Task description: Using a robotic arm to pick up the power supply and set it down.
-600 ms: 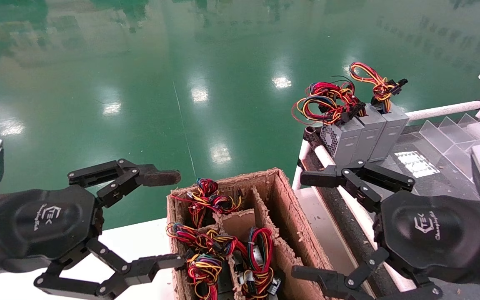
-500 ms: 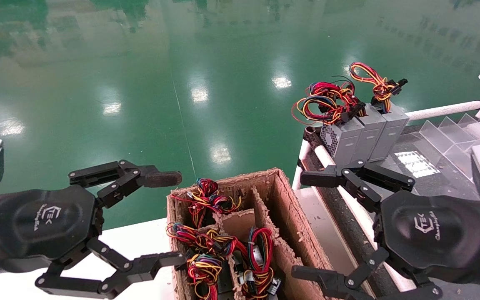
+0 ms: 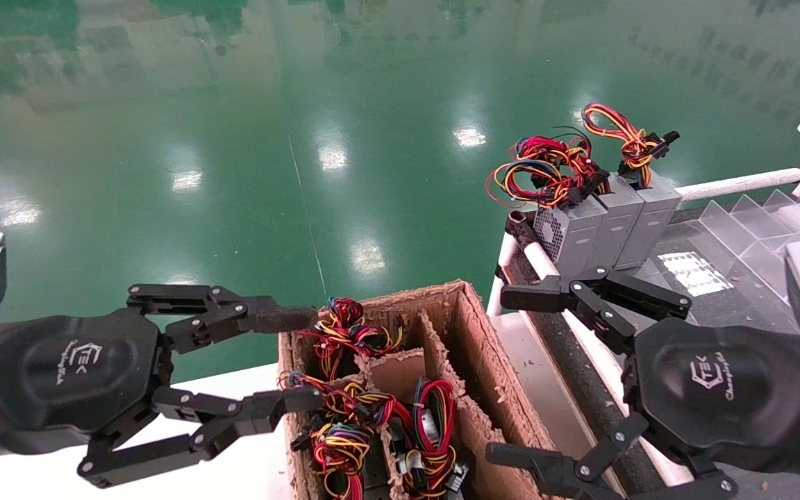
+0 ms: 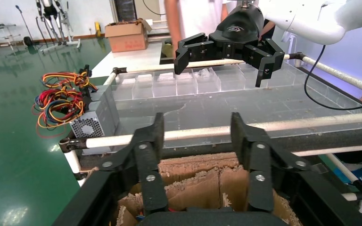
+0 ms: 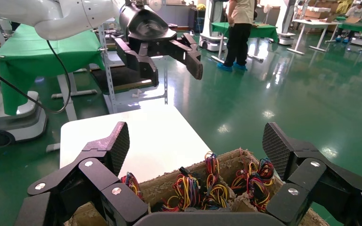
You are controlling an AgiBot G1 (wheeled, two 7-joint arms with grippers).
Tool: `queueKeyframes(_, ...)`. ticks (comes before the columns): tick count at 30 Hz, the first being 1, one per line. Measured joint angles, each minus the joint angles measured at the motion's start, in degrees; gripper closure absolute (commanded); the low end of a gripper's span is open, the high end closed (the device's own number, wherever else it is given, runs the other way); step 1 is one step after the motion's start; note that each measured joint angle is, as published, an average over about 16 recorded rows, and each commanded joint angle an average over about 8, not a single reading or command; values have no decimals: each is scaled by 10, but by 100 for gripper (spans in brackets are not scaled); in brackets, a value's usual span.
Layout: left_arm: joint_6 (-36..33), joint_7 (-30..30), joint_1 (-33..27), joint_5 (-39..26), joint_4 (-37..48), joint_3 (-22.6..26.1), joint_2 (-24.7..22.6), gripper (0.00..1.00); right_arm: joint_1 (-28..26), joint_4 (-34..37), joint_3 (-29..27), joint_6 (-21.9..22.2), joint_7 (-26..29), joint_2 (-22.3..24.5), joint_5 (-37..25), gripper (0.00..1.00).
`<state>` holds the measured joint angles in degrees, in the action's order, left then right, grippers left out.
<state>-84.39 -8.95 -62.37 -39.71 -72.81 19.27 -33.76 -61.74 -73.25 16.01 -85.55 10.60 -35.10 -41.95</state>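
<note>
Three grey power supplies (image 3: 608, 222) stand side by side at the rack's far left corner, red and yellow wires (image 3: 546, 170) bunched on top; one shows in the left wrist view (image 4: 96, 117). More wire bundles (image 3: 344, 410) fill a cardboard box (image 3: 473, 389); the units under them are mostly hidden. My left gripper (image 3: 296, 360) is open at the box's left wall, fingertips reaching over the wires, holding nothing (image 4: 198, 132). My right gripper (image 3: 507, 375) hangs wide open at the box's right side, over the rack's edge (image 5: 198, 146), also holding nothing.
The box has torn cardboard dividers (image 3: 435, 347) and stands on a white table (image 3: 233, 410). A white rail (image 3: 733, 184) frames the rack, which holds clear plastic dividers (image 3: 754, 222). Green floor lies beyond. A person (image 5: 239, 33) stands far off.
My left gripper's fingers have drawn closer together and reached a little right, over the box's left wall. The right gripper has not moved.
</note>
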Motion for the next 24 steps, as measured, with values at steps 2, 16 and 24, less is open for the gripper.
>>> queueKeyframes(2,0,0,0,0,0,0,0,100,0,0,0,0,0,0,0,0)
queueKeyframes(16,0,0,0,0,0,0,0,100,0,0,0,0,0,0,0,0)
queueKeyframes(24,0,0,0,0,0,0,0,93,0,0,0,0,0,0,0,0)
